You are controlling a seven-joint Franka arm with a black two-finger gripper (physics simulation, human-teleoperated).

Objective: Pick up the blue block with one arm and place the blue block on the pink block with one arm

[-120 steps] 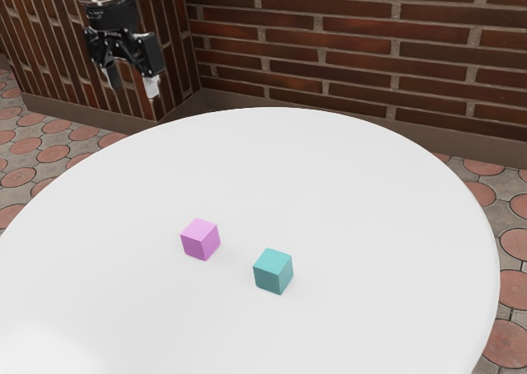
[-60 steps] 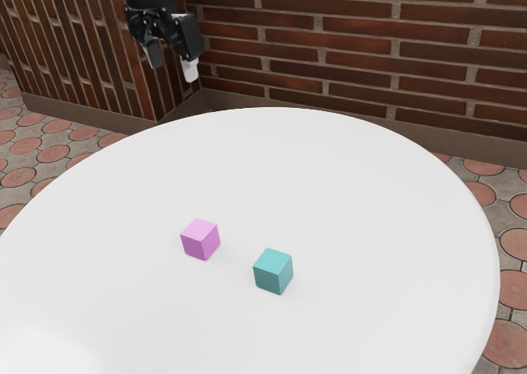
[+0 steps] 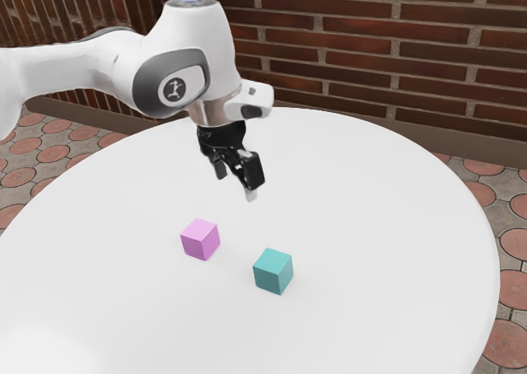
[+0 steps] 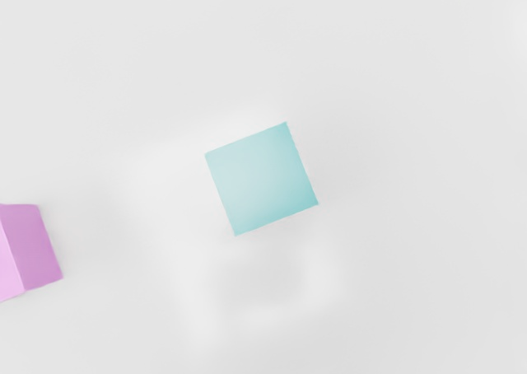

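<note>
A teal-blue block (image 3: 272, 271) rests on the white round table (image 3: 370, 209), a short way to the exterior view's right of a pink block (image 3: 200, 239). My gripper (image 3: 236, 176) hangs in the air above the table, higher than both blocks and behind them, its black fingers spread open and holding nothing. From the hand's camera the blue block (image 4: 261, 178) lies almost straight below, its top face turned at an angle, with the pink block (image 4: 27, 250) off to one side.
A brick wall (image 3: 370, 44) runs behind the table, with a paved floor (image 3: 41, 160) around it. The white arm (image 3: 123, 69) reaches in from the exterior view's left over the table's back part.
The arm has swung in from the upper left corner and come down over the table, toward the blocks. Neither block has moved.
</note>
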